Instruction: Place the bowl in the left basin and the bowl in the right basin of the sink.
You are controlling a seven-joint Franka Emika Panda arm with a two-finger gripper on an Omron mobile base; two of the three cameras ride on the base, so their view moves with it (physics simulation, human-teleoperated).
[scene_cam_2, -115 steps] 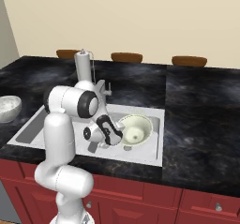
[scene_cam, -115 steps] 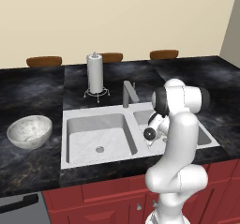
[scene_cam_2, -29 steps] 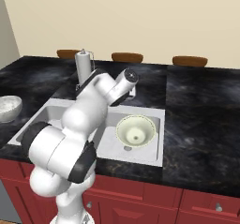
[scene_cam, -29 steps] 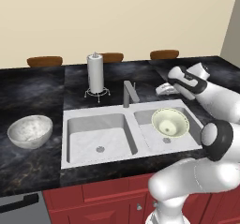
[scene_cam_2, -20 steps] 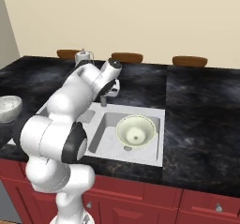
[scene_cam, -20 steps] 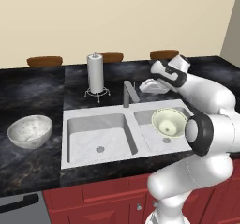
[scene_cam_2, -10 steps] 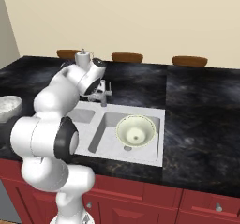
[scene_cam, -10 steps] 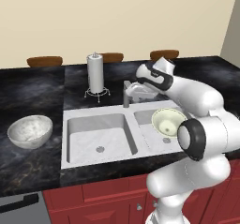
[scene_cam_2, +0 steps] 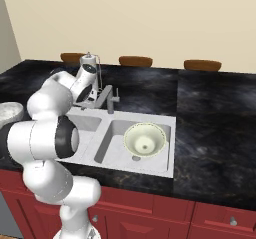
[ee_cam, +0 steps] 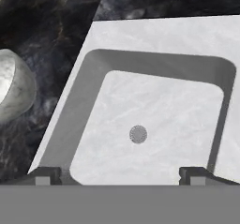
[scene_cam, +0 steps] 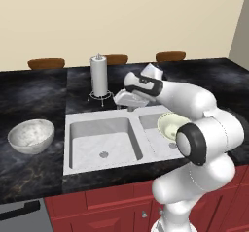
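A cream bowl [scene_cam: 168, 125] [scene_cam_2: 145, 139] sits upright in the right basin [scene_cam_2: 159, 155] of the sink [scene_cam: 73, 168]. A grey marbled bowl [scene_cam: 30, 135] [scene_cam_2: 10, 112] [ee_cam: 14, 92] rests on the dark counter, left of the sink. My gripper [scene_cam: 122, 101] [scene_cam_2: 84, 100] [ee_cam: 122, 176] hangs open and holds nothing, above the back rim of the sink by the faucet. It looks down into the bare left basin [scene_cam: 85, 148] [ee_cam: 154, 115], where a round drain [ee_cam: 138, 134] shows. The two fingertips [ee_cam: 47, 175] stand far apart.
A paper towel holder [scene_cam: 98, 78] stands just behind the left basin. The grey faucet [scene_cam_2: 111, 99] rises beside my hand. Black marbled counter [scene_cam_2: 210, 118] spreads to the right, with brown stool tops [scene_cam_2: 202, 64] beyond its far edge.
My arm has swung left from behind the right basin to over the faucet and the left basin's back rim. The jaws stayed open. Both bowls have kept their places.
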